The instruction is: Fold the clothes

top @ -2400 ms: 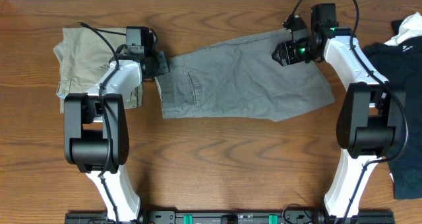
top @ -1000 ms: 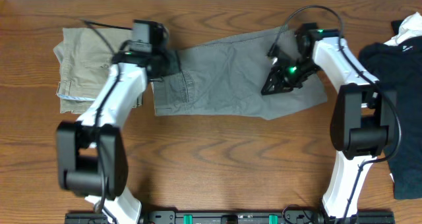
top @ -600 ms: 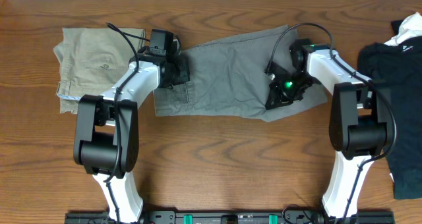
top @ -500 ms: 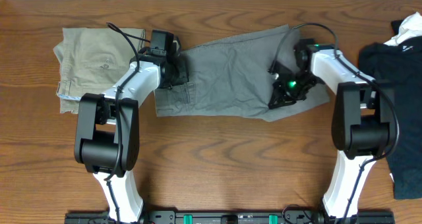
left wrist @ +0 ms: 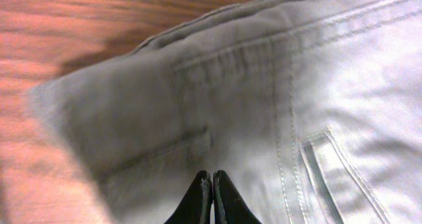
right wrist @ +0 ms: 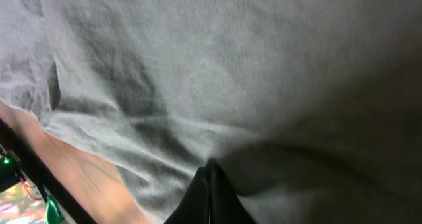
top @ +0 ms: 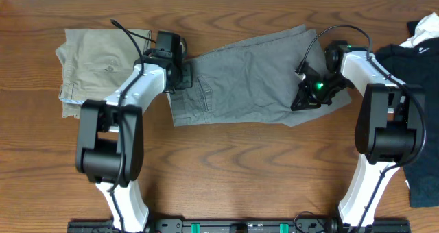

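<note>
The clothes [top: 247, 75], a wrinkled mid-grey pair of shorts, lie spread across the middle of the table. My left gripper [top: 182, 74] sits at their left end by the waistband. In the left wrist view its tips [left wrist: 212, 176] are shut together, just above the grey cloth [left wrist: 264, 85] next to a stitched pocket. My right gripper [top: 304, 101] is low on the shorts' right end. In the right wrist view it [right wrist: 210, 166] is shut on a raised fold of the fabric [right wrist: 198, 66].
Folded khaki-beige trousers [top: 92, 65] lie at the far left, right behind my left arm. A black garment [top: 418, 89] with a white label lies along the right edge. Bare wooden table [top: 226, 171] stretches in front of the shorts.
My right gripper has closed on the cloth and slid to the right, dragging the shorts' right end and lower left corner with it. My left gripper has barely moved.
</note>
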Action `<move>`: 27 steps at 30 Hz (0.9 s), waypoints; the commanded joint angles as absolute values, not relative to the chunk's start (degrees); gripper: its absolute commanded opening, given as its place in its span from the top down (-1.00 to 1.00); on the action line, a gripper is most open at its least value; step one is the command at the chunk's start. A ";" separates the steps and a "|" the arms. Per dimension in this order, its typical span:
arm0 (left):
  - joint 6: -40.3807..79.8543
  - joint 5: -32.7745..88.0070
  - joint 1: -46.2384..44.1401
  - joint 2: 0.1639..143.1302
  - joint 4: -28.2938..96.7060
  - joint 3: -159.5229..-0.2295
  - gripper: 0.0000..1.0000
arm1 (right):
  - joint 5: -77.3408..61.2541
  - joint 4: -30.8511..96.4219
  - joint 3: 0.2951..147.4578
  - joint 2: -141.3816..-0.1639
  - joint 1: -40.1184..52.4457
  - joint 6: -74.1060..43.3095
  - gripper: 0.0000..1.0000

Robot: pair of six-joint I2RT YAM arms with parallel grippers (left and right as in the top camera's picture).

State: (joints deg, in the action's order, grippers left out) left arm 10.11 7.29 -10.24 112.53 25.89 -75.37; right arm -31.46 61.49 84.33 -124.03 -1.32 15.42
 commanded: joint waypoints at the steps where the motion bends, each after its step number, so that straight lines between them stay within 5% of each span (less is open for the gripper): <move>1: 11.84 6.37 -9.65 103.53 28.56 -78.26 0.88 | -32.38 61.25 83.99 -123.00 -0.97 15.05 0.98; 5: 13.89 6.39 -8.47 98.61 34.52 -78.24 0.81 | -32.40 61.23 83.99 -123.00 -0.78 15.05 0.97; 7: 14.06 6.39 -8.08 98.15 37.10 -78.24 0.47 | -32.40 61.12 83.99 -123.00 -0.78 15.05 0.97; 12: 14.09 6.39 -8.10 100.55 38.68 -76.69 0.06 | -32.40 60.38 83.99 -123.00 -0.67 15.03 0.97; 27: 15.11 8.97 -8.10 111.63 48.58 -76.66 -0.15 | -32.38 60.18 83.99 -123.00 -0.40 15.03 0.95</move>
